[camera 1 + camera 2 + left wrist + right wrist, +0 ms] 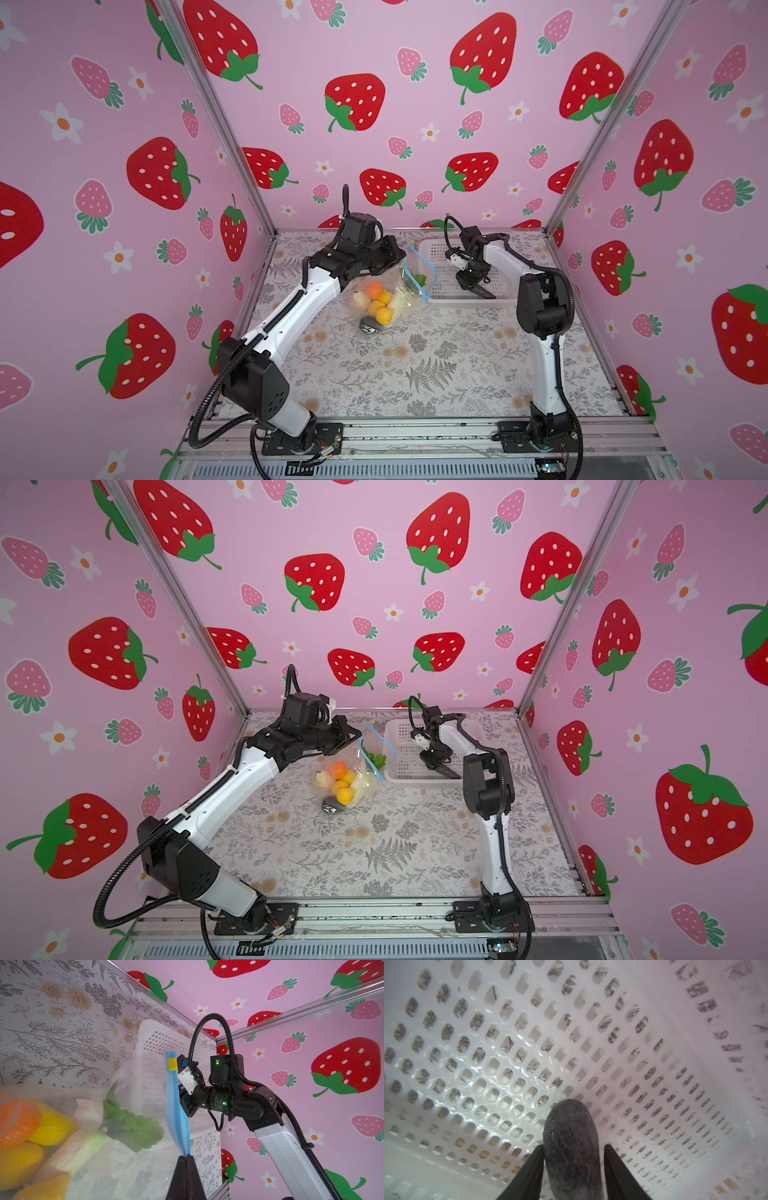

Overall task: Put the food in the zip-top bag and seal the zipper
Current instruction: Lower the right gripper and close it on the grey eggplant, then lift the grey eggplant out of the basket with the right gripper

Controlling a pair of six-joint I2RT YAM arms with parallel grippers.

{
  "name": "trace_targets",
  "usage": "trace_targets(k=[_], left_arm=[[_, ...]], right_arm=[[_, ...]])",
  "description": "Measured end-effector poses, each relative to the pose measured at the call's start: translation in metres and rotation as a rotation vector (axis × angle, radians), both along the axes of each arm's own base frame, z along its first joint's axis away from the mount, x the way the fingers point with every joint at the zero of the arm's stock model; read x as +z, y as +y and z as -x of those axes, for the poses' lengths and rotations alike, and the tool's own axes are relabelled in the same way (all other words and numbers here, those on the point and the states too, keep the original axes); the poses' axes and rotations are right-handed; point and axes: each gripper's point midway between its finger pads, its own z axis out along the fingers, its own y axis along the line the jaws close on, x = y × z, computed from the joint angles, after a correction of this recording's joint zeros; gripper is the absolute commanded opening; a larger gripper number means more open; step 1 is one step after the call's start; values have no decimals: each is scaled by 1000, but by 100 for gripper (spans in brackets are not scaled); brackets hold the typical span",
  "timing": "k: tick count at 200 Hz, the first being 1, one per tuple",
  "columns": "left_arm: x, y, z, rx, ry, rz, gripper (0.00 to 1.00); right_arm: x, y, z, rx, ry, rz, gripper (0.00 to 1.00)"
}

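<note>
The zip-top bag [400, 305] hangs crumpled at the table's middle, lifted by its mouth edge. Inside it lies food: an orange piece [374, 289], yellow pieces [384, 316], a cream piece [359, 299], a dark grey piece [369, 325] and leafy green [133, 1128]. My left gripper [187, 1156] is shut on the light blue zipper [174, 1101], whose yellow end [172, 1064] sits at the far tip. My right gripper [573, 1145] is down in the white basket [488, 1043], its fingers on either side of a dark grey-black food piece [571, 1126]. One finger touches it; a gap shows at the other.
The white perforated basket [436, 249] stands at the back right, just beside the bag's zipper [432, 270]. Pink strawberry walls close the cell on three sides. The right arm [228, 1101] reaches over the basket.
</note>
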Motion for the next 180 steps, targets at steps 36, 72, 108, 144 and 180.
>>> trace_targets(k=[36,72,108,144,180], left_arm=[[0,0,0,1,-1,0,0],[0,0,0,3,-1,-1,0],[0,0,0,3,0,-2,0],[-1,1,1,3,0,-2,0],[1,2,1,6,-4,0,0]], right_arm=[[6,2,-7,-33,-22,-10,43],[10,2,-13,-63,-40,-13,42],[16,4,-24,-102,-71,-23,42],[9,3,-25,-128,-61,-13,51],[-11,-1,-20,-140,-19,17,51]])
